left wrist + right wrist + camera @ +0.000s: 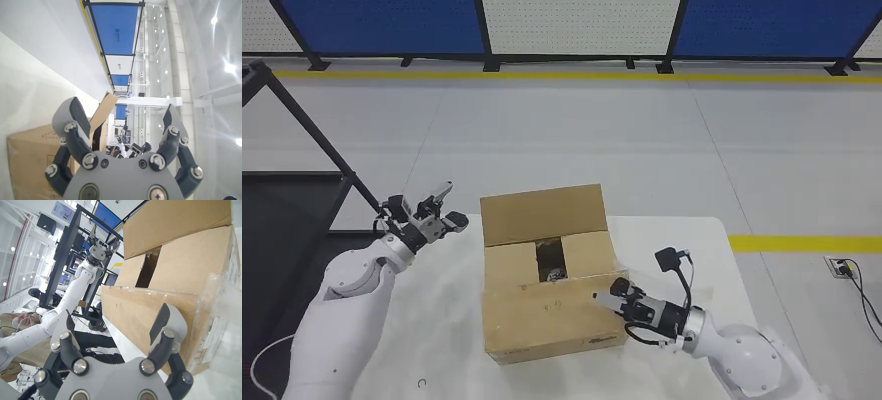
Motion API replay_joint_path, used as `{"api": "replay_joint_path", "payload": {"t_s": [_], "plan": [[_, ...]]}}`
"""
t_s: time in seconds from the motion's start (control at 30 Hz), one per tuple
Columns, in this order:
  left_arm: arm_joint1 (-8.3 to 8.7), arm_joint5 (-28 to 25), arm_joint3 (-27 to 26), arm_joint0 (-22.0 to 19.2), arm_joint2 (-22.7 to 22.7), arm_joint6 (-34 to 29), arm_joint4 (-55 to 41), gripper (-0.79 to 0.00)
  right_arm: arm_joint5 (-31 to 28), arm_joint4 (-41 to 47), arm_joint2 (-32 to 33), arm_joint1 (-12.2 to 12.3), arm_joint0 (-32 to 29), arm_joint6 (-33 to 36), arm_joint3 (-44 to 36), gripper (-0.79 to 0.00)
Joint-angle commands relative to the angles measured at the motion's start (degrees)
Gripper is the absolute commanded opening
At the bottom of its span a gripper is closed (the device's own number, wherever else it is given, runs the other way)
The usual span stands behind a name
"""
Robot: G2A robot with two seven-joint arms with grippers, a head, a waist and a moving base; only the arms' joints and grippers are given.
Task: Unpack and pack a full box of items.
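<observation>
Since your right gripper (598, 296) hangs with its jaws released at the near right corner of the cardboard box (542, 345), work from there; whether it touches the board I cannot tell. The box stands in the middle of the white desk (447, 335). Its near flap (542, 312) lies flat, with clear tape (151, 293) along its free edge, so I judge the step in hand to be lifting that flap. Slip one jaw under the taped edge by the corner and peel upward rather than pressing down, or the box may slide. Beyond it, two inner flaps (510, 265) lie folded with a dark gap (550, 257) between them; the contents are too small to tell. The far flap (542, 212) stands open. Your left gripper (449, 205), jaws also released, is held up well apart on the box's left; bring it in to brace that side.
</observation>
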Motion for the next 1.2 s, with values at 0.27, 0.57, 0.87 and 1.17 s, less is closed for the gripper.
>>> {"api": "replay_joint_path", "payload": {"t_s": [0.27, 0.57, 0.87, 1.17], "plan": [[-2.36, -8.60, 7.84, -4.84, 7.15, 3.92, 7.14, 0.000, -0.91, -0.45, 2.45, 0.35, -2.88, 1.30, -1.91, 0.000], [-3.86, -17.63, 11.97, -6.93, 8.57, -1.09, 3.38, 0.000, 2.59, -1.31, 1.73, -0.06, -2.56, 0.27, -1.77, 0.000], [-3.53, -22.80, 8.79, -5.05, 6.07, -11.54, -4.73, 0.000, 6.06, -0.28, -0.24, -0.95, 1.20, 0.57, 0.44, 0.000], [-2.16, -26.15, 1.75, -0.95, 3.29, -23.08, -9.62, 0.000, 6.88, 0.18, -1.65, -1.62, 3.65, 1.51, 2.27, 0.000]]}}
